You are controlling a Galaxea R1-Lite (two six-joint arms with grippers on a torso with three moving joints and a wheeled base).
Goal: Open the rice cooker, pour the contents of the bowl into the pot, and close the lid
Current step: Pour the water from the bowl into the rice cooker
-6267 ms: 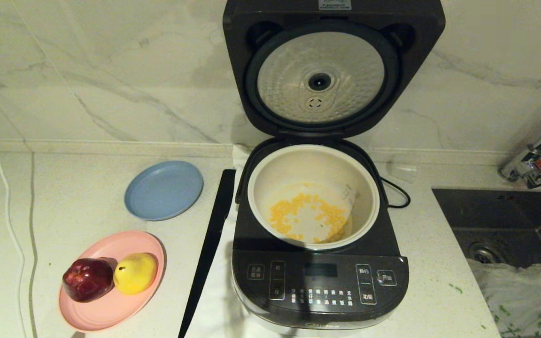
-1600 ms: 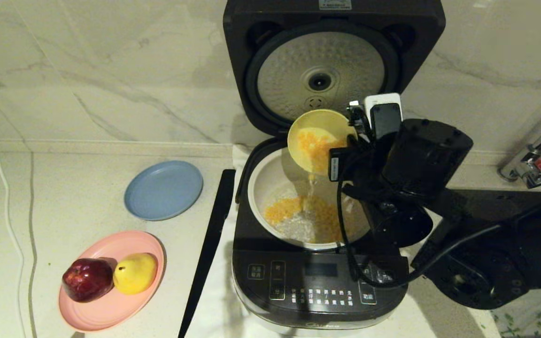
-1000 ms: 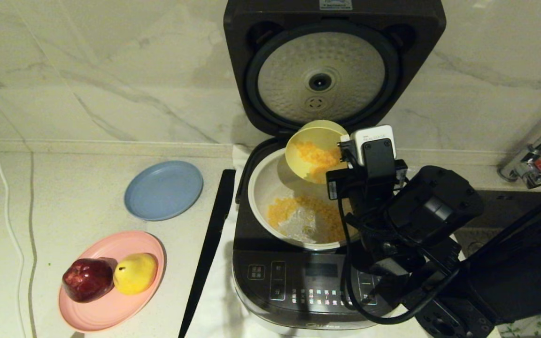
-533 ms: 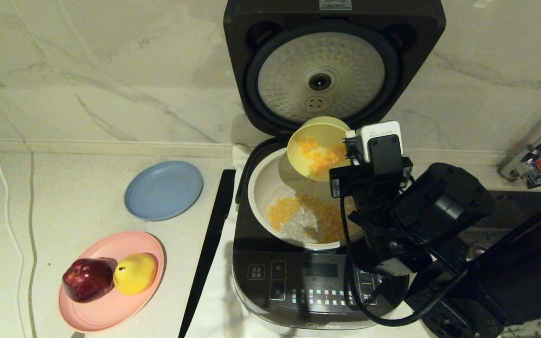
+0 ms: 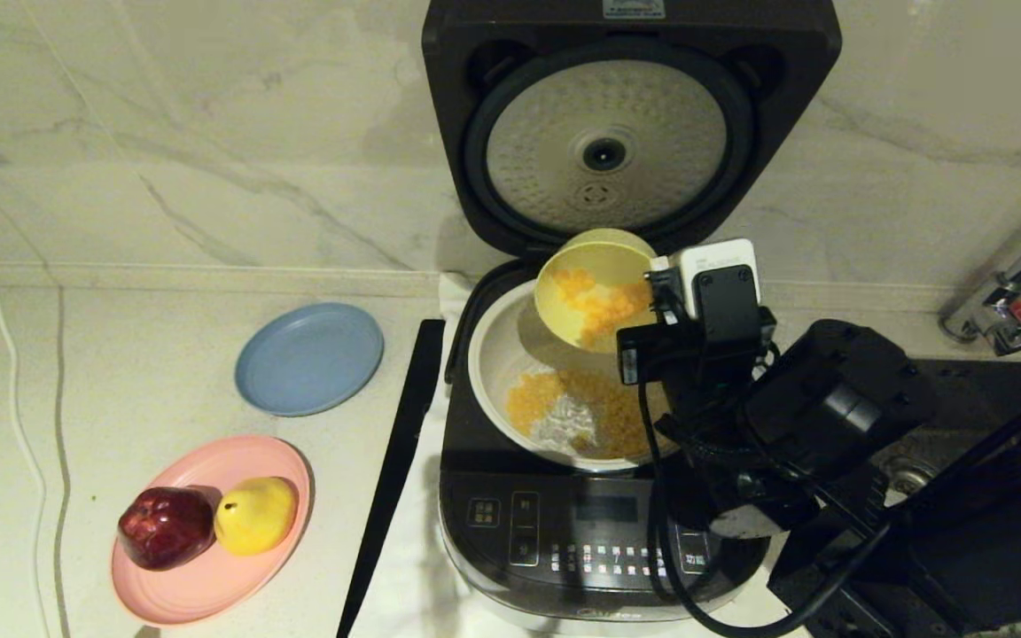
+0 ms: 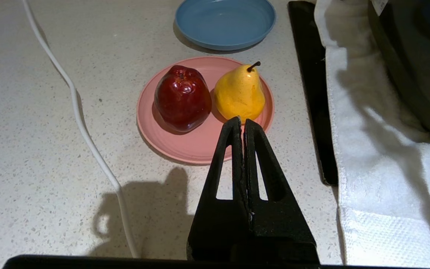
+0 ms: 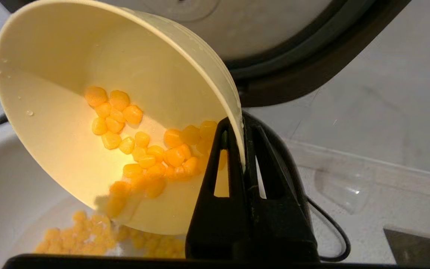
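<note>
Left gripper (image 6: pixel 243 125) pinched shut short of the pink plate (image 5: pixel 209 585) – idle, rice cooker (image 5: pixel 604 532) with lid (image 5: pixel 630 133) up, right gripper (image 7: pixel 243 149) clamping the bowl (image 5: pixel 595 288) rim, tipped over the pot (image 5: pixel 493 354), contents (image 7: pixel 144 149) seemingly sliding out – blurred.

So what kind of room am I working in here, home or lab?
Most likely a home kitchen: a pale speckled stone countertop against a marble-look wall, a dark sink with a chrome tap at the right, and a large dark grey rice cooker standing open on the counter.
</note>
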